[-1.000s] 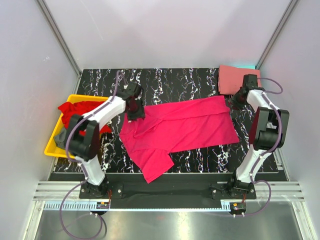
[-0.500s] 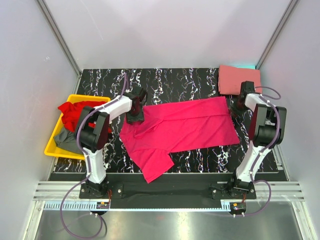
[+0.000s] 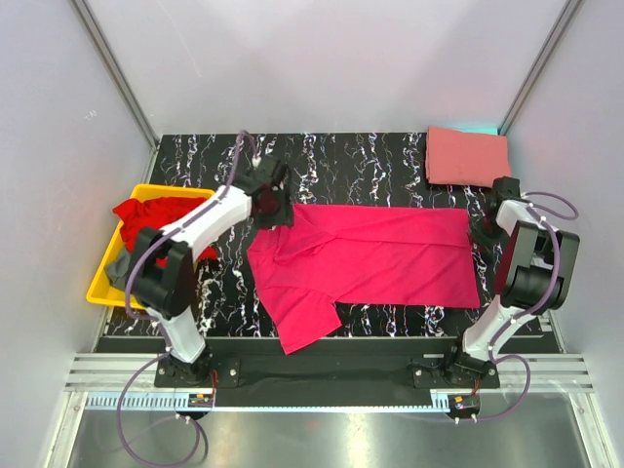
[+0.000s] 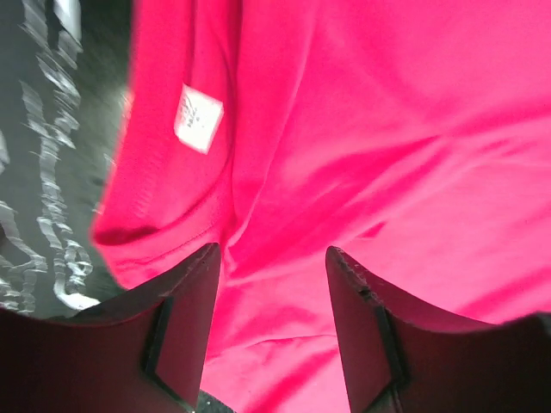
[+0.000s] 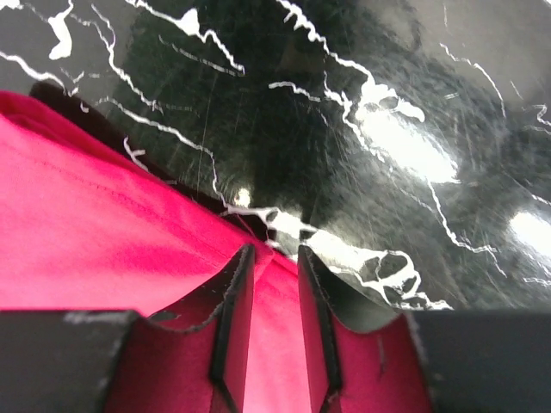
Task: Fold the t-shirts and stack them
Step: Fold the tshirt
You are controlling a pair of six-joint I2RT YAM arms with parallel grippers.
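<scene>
Pinching the right edge of the magenta t-shirt [image 3: 370, 258], flat on the table [image 3: 341, 156], in the closed right gripper [image 5: 274, 258]. Hanging over its collar with empty left gripper [image 4: 273, 258], jaws apart

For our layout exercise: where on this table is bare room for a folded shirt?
Free: the far strip of table behind the magenta shirt, left of the salmon shirt; a narrow near strip in front. Crowded: the middle, and the yellow bin.
</scene>
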